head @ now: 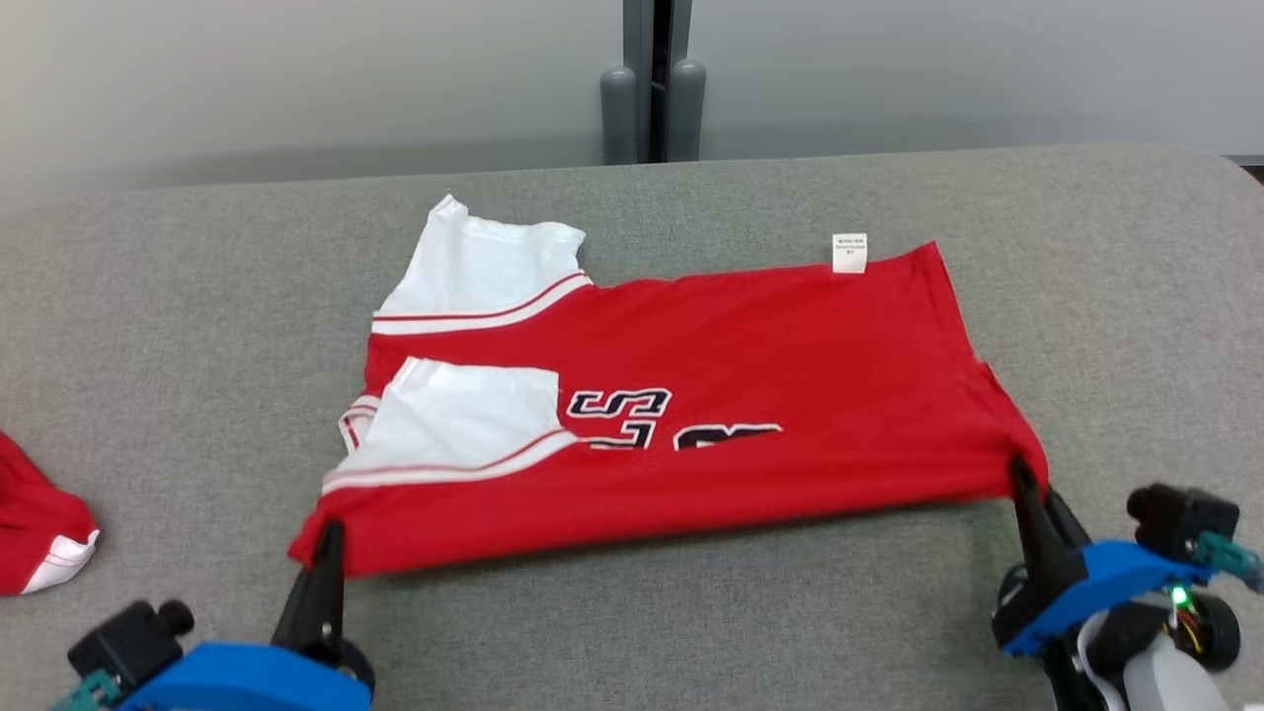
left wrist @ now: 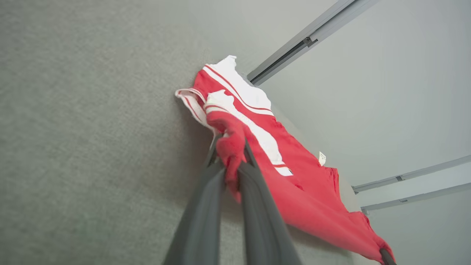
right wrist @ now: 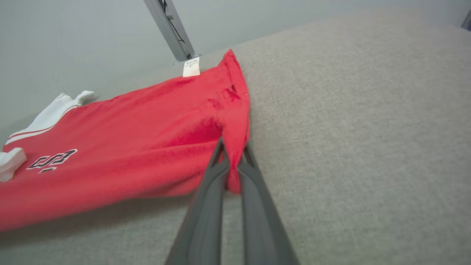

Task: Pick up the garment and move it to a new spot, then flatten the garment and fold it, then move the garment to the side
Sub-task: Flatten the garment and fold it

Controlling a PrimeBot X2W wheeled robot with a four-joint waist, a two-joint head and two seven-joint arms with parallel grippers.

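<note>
While the red jersey (head: 790, 375) lies across the grey worktop (head: 197, 326), both tools clamp its near edge — left tool (head: 333, 533) at the sleeve-end corner, right tool (head: 1018, 474) at the hem-end corner.

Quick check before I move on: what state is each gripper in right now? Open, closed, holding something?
Left gripper: closed, pinching the near left corner of the red garment.
Right gripper: closed, pinching the red garment's near right corner.

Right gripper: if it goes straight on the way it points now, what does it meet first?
The red garment held in its jaws: the right gripper would likely bunch the side hem ahead.
</note>
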